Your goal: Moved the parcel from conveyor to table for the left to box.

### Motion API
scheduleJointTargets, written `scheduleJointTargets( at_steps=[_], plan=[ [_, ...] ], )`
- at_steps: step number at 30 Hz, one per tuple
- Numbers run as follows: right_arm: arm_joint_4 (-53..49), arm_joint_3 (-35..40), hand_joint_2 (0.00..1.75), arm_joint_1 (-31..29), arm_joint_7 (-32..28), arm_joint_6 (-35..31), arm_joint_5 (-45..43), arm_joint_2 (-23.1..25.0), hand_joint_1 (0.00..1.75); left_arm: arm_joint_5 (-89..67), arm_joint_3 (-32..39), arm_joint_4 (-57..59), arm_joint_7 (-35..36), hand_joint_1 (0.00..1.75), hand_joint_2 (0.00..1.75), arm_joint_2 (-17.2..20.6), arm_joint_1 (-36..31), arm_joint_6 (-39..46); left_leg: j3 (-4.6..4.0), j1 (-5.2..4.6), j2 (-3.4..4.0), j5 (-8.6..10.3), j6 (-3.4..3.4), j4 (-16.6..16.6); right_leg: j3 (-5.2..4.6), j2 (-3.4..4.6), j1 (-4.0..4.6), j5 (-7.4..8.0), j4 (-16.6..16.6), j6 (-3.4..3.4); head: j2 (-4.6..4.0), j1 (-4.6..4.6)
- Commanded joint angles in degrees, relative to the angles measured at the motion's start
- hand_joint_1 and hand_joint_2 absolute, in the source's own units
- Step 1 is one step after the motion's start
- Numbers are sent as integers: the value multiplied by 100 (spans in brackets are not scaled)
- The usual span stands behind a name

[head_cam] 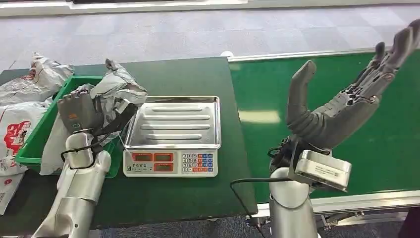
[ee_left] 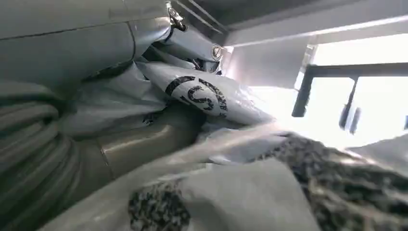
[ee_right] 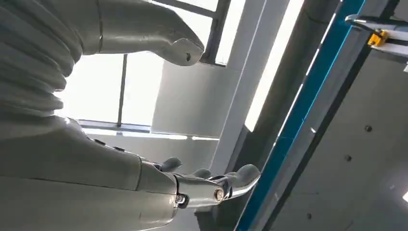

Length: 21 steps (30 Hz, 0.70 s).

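While the left hand [head_cam: 77,113] is gripping a crumpled grey parcel [head_cam: 116,91], it is holding it over the right edge of the green bin [head_cam: 37,144], just beside the scale [head_cam: 172,148]. In the left wrist view the parcel [ee_left: 202,96] is pressing close against the hand [ee_left: 72,57], its grey film folding around the fingers and showing a dark printed mark. More bagged parcels [head_cam: 22,109] are lying in and beside the bin at the far left of the dark green surface [head_cam: 163,198]. The scale is sitting near the middle of that surface, its steel tray bare and its keypad facing the robot.

The right hand [head_cam: 341,96] is hanging above the green conveyor [head_cam: 317,114], palm turned up, thumb and fingers spreading apart and holding nothing. In the right wrist view the hand [ee_right: 144,144] is pointing toward the ceiling, with bright windows and a blue beam [ee_right: 308,96] behind it; the fingers [ee_right: 226,185] are lying apart from the thumb [ee_right: 159,38]. The conveyor is running along the right side of the surface, touching its edge.
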Motion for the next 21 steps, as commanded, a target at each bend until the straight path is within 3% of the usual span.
scheduleJointTargets(
  at_steps=[1,2,3,5,8,10,13,20,21],
  plan=[
    [445,204,175,-297,7,-18,-99,-100,0,-170,-1333,2649,-210,0,175,124,-746,-329,22,-2,-27,5,9,-15,29,-24,0,-5,-11,-6,0,0],
    [475,195,175,-292,-21,-18,-129,-100,0,-53,-1183,2751,-353,0,175,-13,-760,-229,27,-2,-37,7,12,-20,38,-32,1,-5,-16,-7,0,2],
    [487,189,175,-285,-37,-18,-138,-100,0,139,-1037,2777,-561,0,0,-71,-756,-178,16,0,-30,3,9,-9,23,-23,2,-5,-8,-4,0,0],
    [507,151,175,-264,-66,-18,-155,-100,0,601,-673,2575,-958,0,0,-200,-699,-28,27,-5,-27,6,13,-19,31,-20,-2,-3,-16,-5,0,2],
    [507,151,175,-264,-66,-18,-155,-100,0,601,-673,2575,-958,0,0,-200,-699,-28,9,0,-13,0,7,-4,13,-5,1,-2,-4,-2,0,0],
    [484,112,175,-246,-61,-18,-133,-100,0,963,-391,1945,-1315,0,0,-268,-542,-28,8,0,-23,1,9,-5,15,-15,2,-4,-5,-3,0,2],
    [439,40,175,-197,-79,-18,-153,-100,0,2439,345,407,-2630,0,0,-696,-131,-28,0,4,-21,-3,10,1,10,-11,5,-3,-4,-2,0,0],
    [439,40,175,-197,-79,-18,-153,-100,0,2439,345,407,-2630,0,0,-696,-131,-28,7,1,-25,-2,9,-7,17,-11,2,-5,-8,-1,0,2],
    [460,9,175,-184,-124,-18,-203,-100,0,3047,522,-70,-3107,0,0,-849,17,-28,17,1,-19,-2,12,-13,25,-7,3,-4,-14,-3,0,0]
  ],
)
